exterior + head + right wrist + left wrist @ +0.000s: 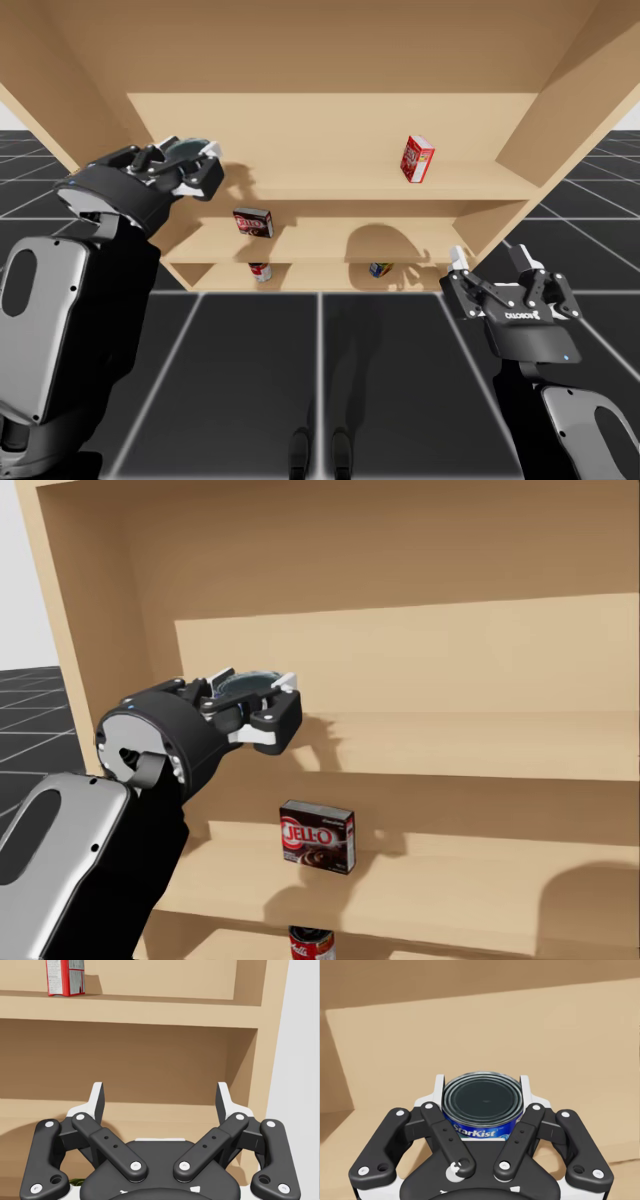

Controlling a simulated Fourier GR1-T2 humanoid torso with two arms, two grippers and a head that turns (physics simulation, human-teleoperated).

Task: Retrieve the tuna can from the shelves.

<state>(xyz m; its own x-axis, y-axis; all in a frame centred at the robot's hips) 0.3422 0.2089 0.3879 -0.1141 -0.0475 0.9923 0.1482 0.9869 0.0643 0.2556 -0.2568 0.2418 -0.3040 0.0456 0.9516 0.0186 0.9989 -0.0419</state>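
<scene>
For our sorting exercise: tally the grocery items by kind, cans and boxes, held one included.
Cans: 2, the tuna can in my left gripper and the red can.
Boxes: 2, the red box and the dark box.
Unclear kind: 1, a blue-and-yellow item.
Total: 5.

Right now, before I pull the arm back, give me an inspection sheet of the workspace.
Surface: wooden shelves, three levels, open at the front.
Job's things: tuna can, upright, at the left end of the top level.
Clutter: red box on the top level, right; dark box on the middle level; red-and-white can and a small multicoloured item on the lowest level.
Grippers: left end effector shut on the tuna can, one finger on each side; right end effector open, holding nothing, out in front of the shelves' right end.
Cables: nothing seen.
Surroundings: dark gridded floor.
</scene>
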